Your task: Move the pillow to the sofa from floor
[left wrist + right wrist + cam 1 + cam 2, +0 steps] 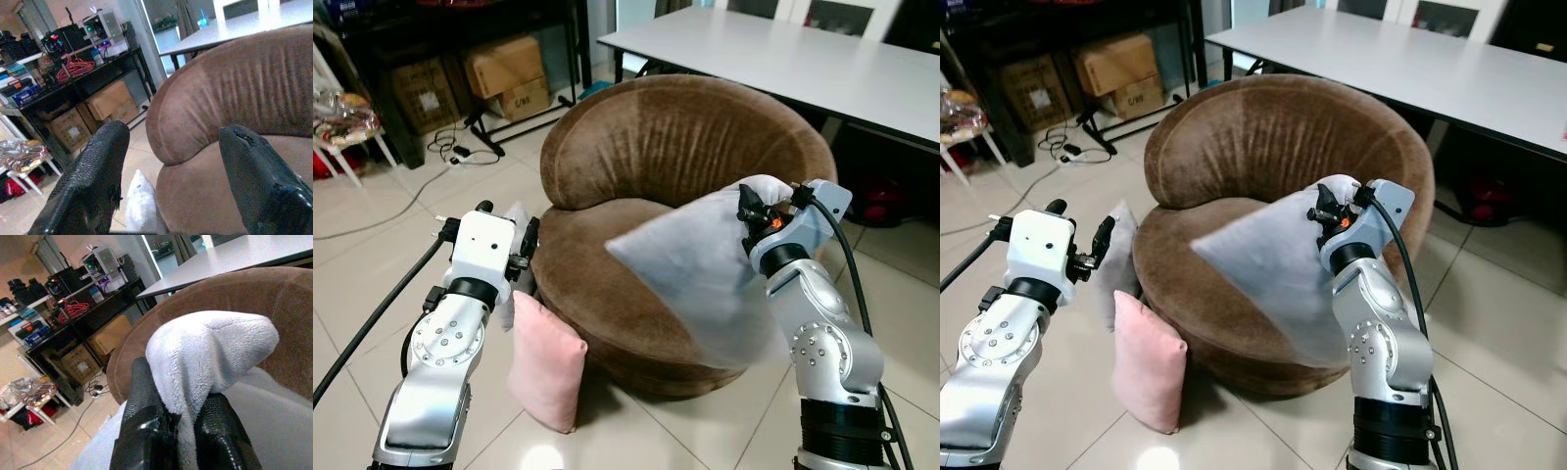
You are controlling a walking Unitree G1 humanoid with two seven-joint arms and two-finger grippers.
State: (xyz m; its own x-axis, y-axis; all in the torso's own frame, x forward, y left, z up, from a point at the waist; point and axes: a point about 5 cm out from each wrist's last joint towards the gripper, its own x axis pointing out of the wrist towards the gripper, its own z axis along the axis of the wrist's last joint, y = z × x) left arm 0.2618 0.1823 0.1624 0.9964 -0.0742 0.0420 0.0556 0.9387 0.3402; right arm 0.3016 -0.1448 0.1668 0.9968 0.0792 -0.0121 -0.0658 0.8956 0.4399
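Observation:
A pale grey pillow [700, 264] hangs over the seat of the round brown sofa [675, 137], one corner pinched in my right gripper [183, 418], which is shut on it. Its lower part hangs free in front of the seat's front right. A pink pillow [548, 362] stands on the floor against the sofa's front left. Behind it a white-grey pillow [1121, 259] leans on the sofa's side. My left gripper [168, 181] is open, held above those floor pillows beside the sofa, with nothing between its fingers.
A white table [783, 59] stands behind the sofa on the right. Cardboard boxes [509, 73] sit under a black rack at the back left, with cables [450, 152] on the tiled floor. A small white stool [347, 132] with clutter is far left.

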